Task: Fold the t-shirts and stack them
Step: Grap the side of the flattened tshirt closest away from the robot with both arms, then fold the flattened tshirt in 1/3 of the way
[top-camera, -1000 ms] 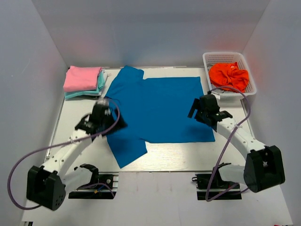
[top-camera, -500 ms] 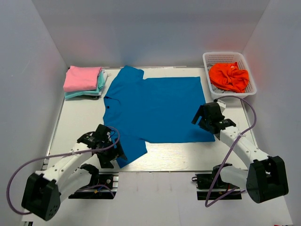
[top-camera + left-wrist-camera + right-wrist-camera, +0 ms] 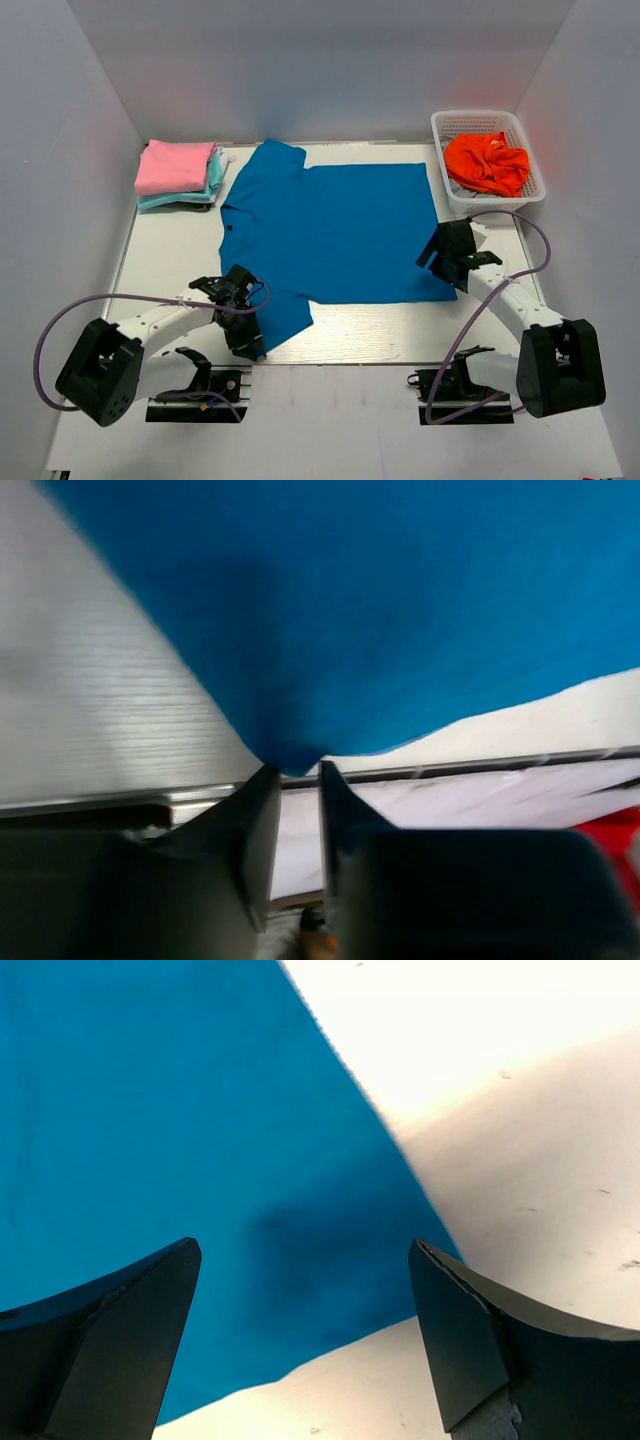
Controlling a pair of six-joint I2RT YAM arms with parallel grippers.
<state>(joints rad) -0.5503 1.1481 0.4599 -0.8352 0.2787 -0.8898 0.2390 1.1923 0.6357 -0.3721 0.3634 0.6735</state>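
Note:
The bright blue t-shirt (image 3: 340, 225) lies spread flat on the table, its near left sleeve (image 3: 278, 318) reaching toward the front edge. My left gripper (image 3: 248, 343) is low at that sleeve's tip, and in the left wrist view its jaws (image 3: 297, 770) are nearly together with the blue corner (image 3: 290, 748) between them. My right gripper (image 3: 445, 262) hangs open just over the shirt's near right corner (image 3: 400, 1250); nothing is between its fingers. A folded pink t-shirt (image 3: 175, 165) rests on a pale teal one (image 3: 212, 182) at the back left.
A white lattice basket (image 3: 440, 125) at the back right holds a crumpled orange-red t-shirt (image 3: 487, 160). The table's front edge (image 3: 360, 362) runs just below the left gripper. Grey walls close in both sides and the back.
My left arm swung down from the shirt's left side to the near sleeve tip and its jaws closed there. My right gripper moved slightly toward the near right corner, staying open.

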